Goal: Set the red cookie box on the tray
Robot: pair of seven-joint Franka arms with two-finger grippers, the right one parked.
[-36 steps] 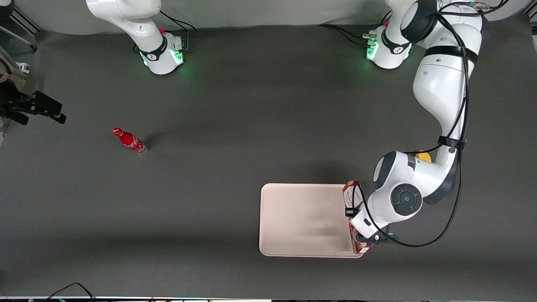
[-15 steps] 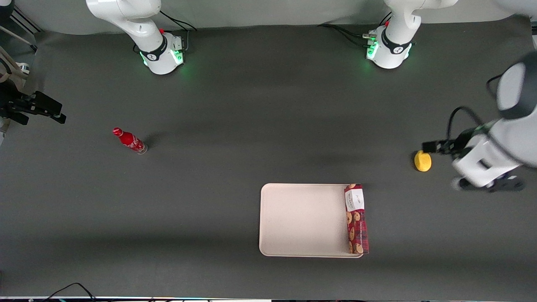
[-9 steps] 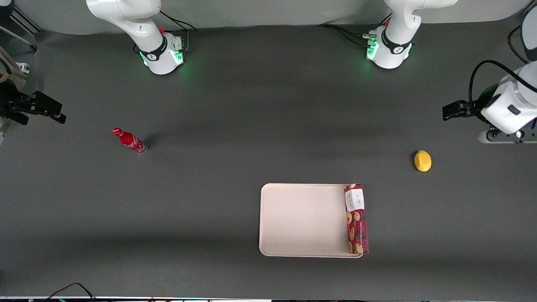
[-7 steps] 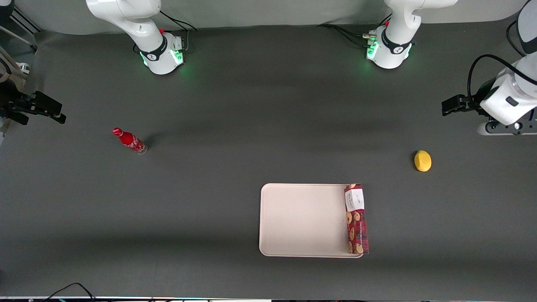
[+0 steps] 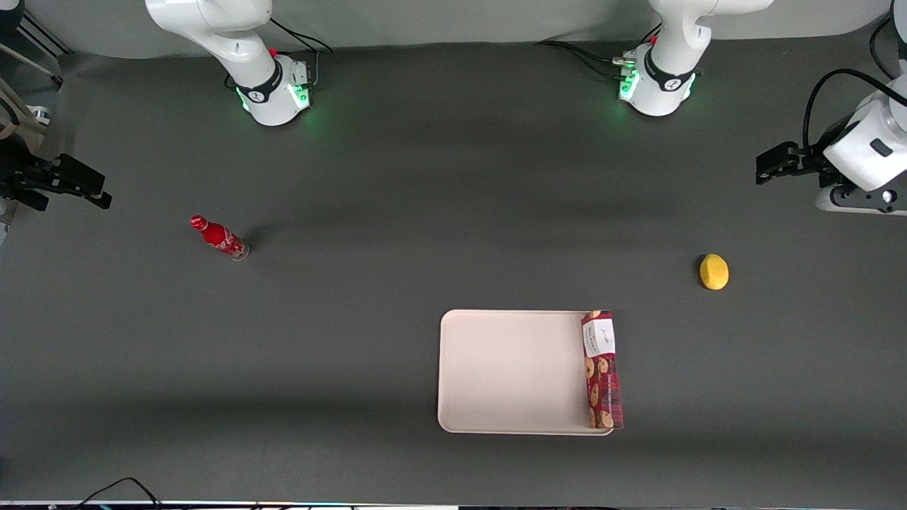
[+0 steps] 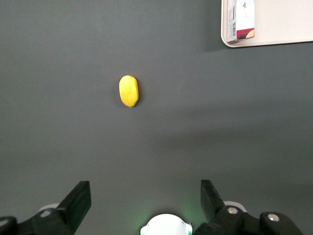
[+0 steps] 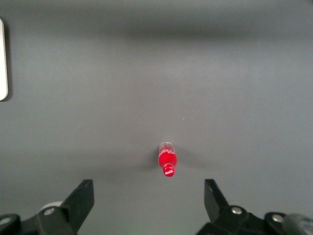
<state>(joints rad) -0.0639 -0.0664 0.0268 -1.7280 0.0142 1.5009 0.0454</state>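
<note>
Now, in the front view, the box (image 5: 602,370) lies flat along the tray (image 5: 510,368) edge that faces the working arm's end of the table, its long axis running toward and away from the camera, parallel to that edge and about as long as it. It seems to sit on the rim there rather than well inside, and whether it overhangs the table I cannot tell. The gripper (image 5: 769,161) hangs at the working arm's end of the table, well apart from the box and farther from the camera than it, holding nothing. A lemon (image 5: 713,272) lies on the table between the two, nearer the box. A soda bottle (image 5: 219,238) stands well off toward the parked arm's end. In the left wrist view, the gripper (image 6: 145,200) has its fingers (image 6: 78,198) spread wide with only bare table between them, so it is released. The lemon (image 6: 129,90) lies ahead of it, and a corner of the tray (image 6: 279,34) shows with the end of the box (image 6: 244,19) resting along its rim. In the right wrist view, only the bottle (image 7: 167,159) and a sliver of tray (image 7: 3,58) appear; the box is not seen. Judging by this, the placement looks done, and any correction would mean reaching back past the lemon and nudging the box across its short axis, toward the tray's middle.
</note>
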